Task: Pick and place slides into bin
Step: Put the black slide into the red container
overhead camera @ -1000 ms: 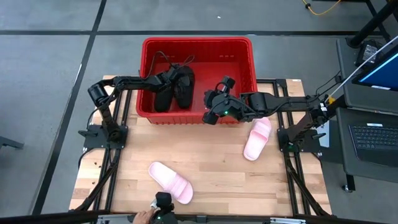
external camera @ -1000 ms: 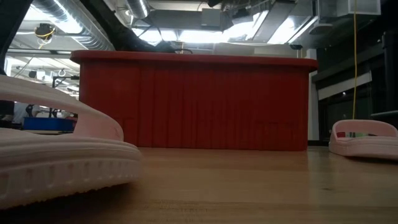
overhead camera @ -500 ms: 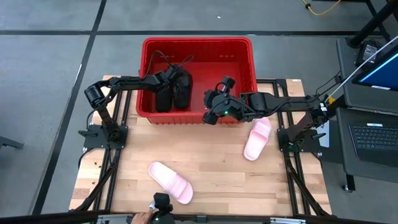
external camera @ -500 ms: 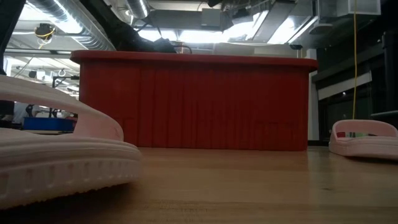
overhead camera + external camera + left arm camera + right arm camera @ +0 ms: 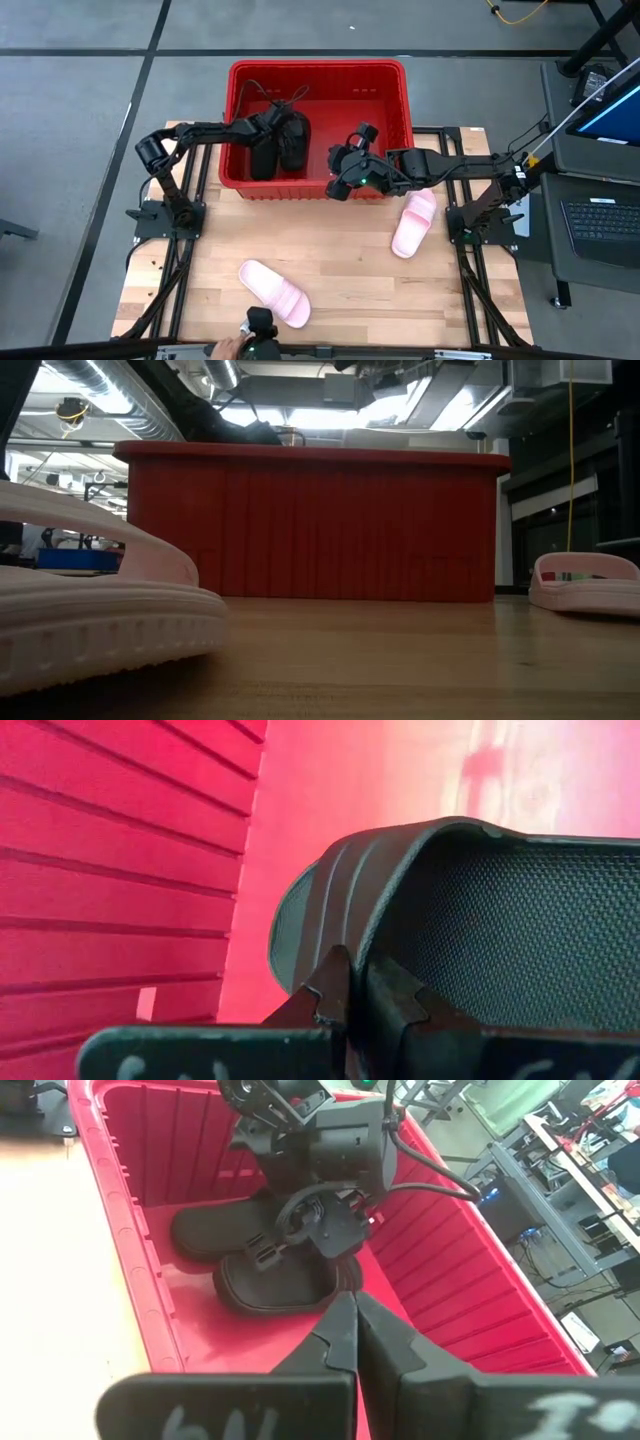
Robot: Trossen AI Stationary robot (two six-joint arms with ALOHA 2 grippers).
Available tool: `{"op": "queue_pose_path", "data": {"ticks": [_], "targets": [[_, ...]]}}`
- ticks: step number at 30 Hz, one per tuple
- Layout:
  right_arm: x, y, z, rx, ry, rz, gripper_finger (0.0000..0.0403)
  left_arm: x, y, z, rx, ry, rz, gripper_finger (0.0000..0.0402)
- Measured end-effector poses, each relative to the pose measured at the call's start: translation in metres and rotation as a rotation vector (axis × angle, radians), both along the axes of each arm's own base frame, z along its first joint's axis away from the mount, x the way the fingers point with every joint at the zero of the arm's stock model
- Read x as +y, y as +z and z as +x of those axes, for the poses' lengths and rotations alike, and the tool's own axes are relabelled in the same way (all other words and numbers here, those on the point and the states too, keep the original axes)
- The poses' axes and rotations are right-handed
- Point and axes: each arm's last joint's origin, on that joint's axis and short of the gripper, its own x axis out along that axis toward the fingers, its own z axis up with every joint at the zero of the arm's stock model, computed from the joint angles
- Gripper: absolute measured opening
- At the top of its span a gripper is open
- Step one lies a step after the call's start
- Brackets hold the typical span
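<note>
Slides: pink slide [image 5: 273,292] lay on counter [image 5: 350,260] at 6 o'clock, second pink slide [image 5: 413,222] at 4 o'clock. Right gripper [image 5: 338,184] hung closed, empty, over bin [image 5: 318,70] near rim. Black slides [image 5: 280,143] sat in bin, 11 o'clock. Left gripper [image 5: 283,120] over them, fingers together, gripping one's strap. Advice: lift straight, clear wall, then fetch pink.

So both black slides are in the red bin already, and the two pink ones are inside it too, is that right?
Not quite. The two black slides do lie in the bin, but the high view shows both pink slides still out on the table: one pink slide near the front edge, the other pink slide beside the bin's right front corner.
</note>
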Motion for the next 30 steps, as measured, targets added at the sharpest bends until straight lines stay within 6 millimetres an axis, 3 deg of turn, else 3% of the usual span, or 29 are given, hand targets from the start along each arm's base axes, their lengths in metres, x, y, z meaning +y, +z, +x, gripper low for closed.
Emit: {"op": "queue_pose_path", "data": {"ticks": [11, 30], "targets": [[0.0007, 0.0000, 0.0000, -0.002, 0.001, 0.002, 0.0003, 0.0029, -0.0007, -0.0018, -0.021, -0.004, -0.023, 0.0012], [0.0029, -0.0008, -0.0007, -0.007, -0.003, 0.019, 0.0010, 0.0022, -0.0022, -0.0007, -0.062, -0.058, -0.079, 0.0075]]}}
